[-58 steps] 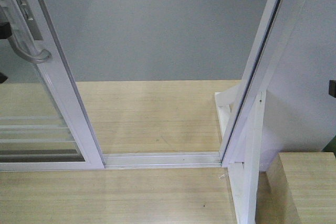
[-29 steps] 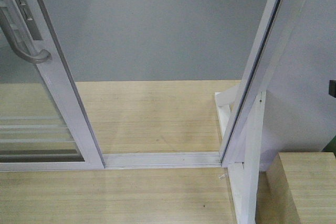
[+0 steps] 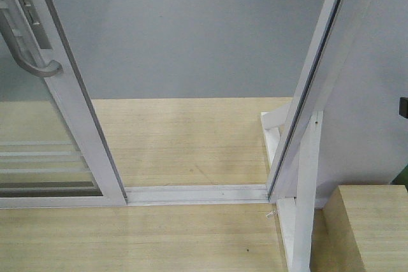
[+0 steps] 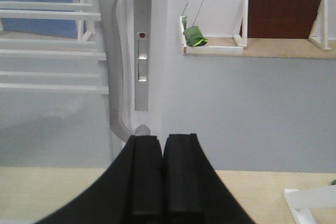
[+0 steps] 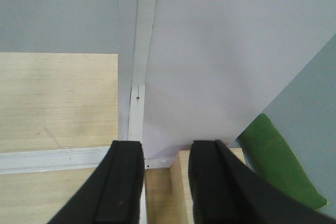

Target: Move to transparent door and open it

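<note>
Your front view shows the transparent door slid to the far left, its curved handle up top, the white floor track running across an open gap. The left wrist view shows the lock plate close up. Left end effector is pressed closed, empty, just below the handle's lower end. Right end effector is parted, facing the white post, wooden box and green cushion.
</note>
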`<state>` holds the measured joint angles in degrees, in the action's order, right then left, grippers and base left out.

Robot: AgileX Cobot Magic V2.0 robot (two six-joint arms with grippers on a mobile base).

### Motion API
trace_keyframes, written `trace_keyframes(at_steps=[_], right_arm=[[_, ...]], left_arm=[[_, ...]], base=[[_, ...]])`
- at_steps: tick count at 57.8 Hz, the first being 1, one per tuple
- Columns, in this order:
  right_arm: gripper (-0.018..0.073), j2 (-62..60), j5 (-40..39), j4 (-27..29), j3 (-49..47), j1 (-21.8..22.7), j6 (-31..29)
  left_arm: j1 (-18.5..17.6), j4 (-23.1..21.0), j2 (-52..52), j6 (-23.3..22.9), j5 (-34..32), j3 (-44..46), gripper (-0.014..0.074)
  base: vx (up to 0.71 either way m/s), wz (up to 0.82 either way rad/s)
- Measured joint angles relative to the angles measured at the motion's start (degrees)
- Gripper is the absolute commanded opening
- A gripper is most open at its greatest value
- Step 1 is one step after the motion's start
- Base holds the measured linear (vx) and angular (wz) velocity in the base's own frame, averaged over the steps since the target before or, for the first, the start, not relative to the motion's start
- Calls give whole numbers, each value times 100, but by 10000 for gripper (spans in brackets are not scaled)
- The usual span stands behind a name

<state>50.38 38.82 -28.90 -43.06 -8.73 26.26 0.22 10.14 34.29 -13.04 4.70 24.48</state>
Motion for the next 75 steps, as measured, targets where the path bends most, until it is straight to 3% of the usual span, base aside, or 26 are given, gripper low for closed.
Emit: trace_keyframes(at_steps=[8, 15, 24, 32, 44, 75], right_arm=[[309, 0, 0, 0, 0, 0, 0], [309, 0, 0, 0, 0, 0, 0], [309, 0, 0, 0, 0, 0, 0], [309, 7, 8, -4, 0, 0, 0], [309, 0, 20, -4, 4, 0, 0], [309, 0, 71, -4, 4, 0, 0]], left_arm=[[0, -770, -650, 794, -576, -841, -9], [0, -966, -1322, 1069, -769, -1583, -8], [-86, -921, -2367, 1080, -904, -2461, -8], [-280, -864, -3381, 1080, -669, -2601, -8], [-337, -852, -3489, 1080, -388, -2626, -8], [-337, -846, -3489, 1080, -389, -2626, -8]], base=[[0, 0], [0, 0], [0, 0], [0, 0], [0, 0], [0, 0]])
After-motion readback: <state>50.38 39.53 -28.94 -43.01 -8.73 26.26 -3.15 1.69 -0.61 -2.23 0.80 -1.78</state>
